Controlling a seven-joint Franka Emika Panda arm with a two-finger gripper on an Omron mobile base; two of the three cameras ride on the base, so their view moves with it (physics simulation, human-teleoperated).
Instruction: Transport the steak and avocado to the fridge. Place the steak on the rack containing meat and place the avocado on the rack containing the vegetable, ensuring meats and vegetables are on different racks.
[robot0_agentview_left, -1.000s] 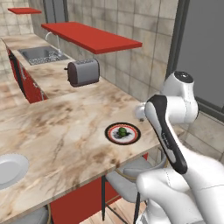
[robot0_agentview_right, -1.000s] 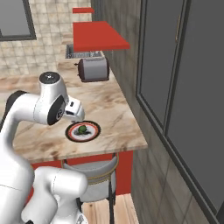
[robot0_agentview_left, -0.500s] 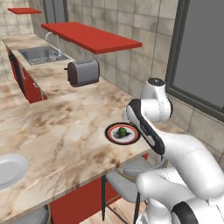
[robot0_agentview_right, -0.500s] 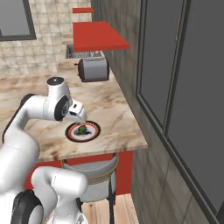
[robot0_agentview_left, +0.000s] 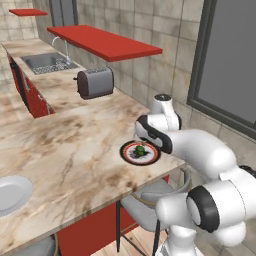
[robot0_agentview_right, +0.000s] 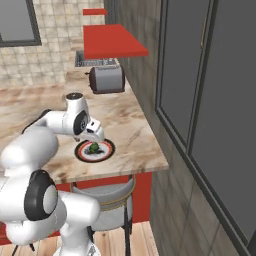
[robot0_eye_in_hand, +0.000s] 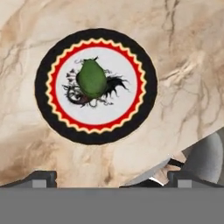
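Observation:
The avocado (robot0_eye_in_hand: 92, 78), a dark green rounded fruit, lies on a white plate (robot0_eye_in_hand: 140, 57) with a black and red rim, near the marble counter's front corner. My gripper (robot0_eye_in_hand: 116, 179) hangs above the plate, jaws open wide with nothing between them, and its fingertips (robot0_eye_in_hand: 41, 177) sit just short of the plate's near rim. From the right base view the gripper (robot0_agentview_right: 96, 137) hovers over the back edge of the plate (robot0_agentview_right: 105, 152), apart from the avocado (robot0_agentview_right: 93, 147). The left base view shows the avocado (robot0_agentview_left: 140, 149) beside my bent arm. The steak and the fridge's racks are out of view.
A grey toaster (robot0_agentview_left: 95, 82) stands farther back on the counter under a red shelf (robot0_agentview_left: 105, 42). A sink (robot0_agentview_left: 45, 61) is beyond it. A pale plate (robot0_agentview_left: 12, 195) lies at the near left. A grey stool (robot0_agentview_right: 107, 192) sits under the counter edge. Tall dark grey doors (robot0_agentview_right: 220, 110) rise on the right.
My arm has folded down and forward, dropping its elbow low over the counter. The hand now hangs closer over the plate. Plate and avocado have not moved, and the jaws stayed open.

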